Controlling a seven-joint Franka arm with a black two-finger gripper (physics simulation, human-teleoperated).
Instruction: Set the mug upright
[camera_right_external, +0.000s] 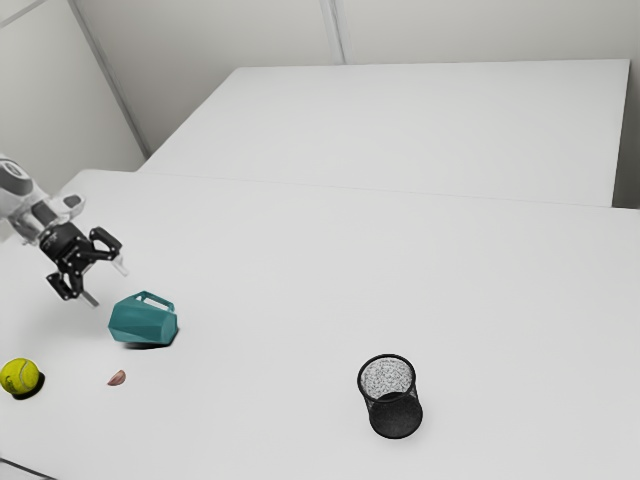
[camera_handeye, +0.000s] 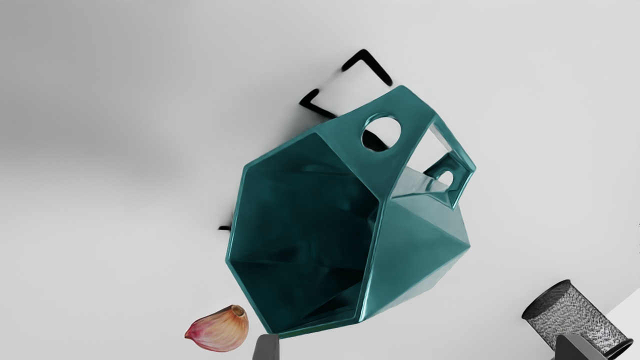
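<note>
The mug (camera_handeye: 420, 235) lies on its side on the table (camera_right_external: 270, 280), its mouth turned toward the claw (camera_right_external: 110, 287), so that the wrist view looks into its dark teal inside. The cup (camera_right_external: 396, 415), of black mesh, stands upright well beyond the mug from the claw, its mouth up, with mesh wall and dark floor showing within. The claw hangs above the table, open, its two fingertips well apart with nothing gripped. The mug is just ahead of the fingertips and lower, with a small gap between in the exterior view. Its handle (camera_handeye: 417, 107) is on the upper side, pierced by round holes. Near one fingertip in the wrist view, and beside the mug's mouth, lies the clove (camera_handeye: 222, 328); the other fingertip overlaps the cup in that view, though the cup is far past it. The ball (camera_right_external: 19, 376) sits off to the claw's side, toward the exterior camera, farther from the mug than the clove is. Bare white table stretches from the mug to the cup, and more runs from the claw toward the far edge, where a second white surface (camera_right_external: 420, 125) begins.
</note>
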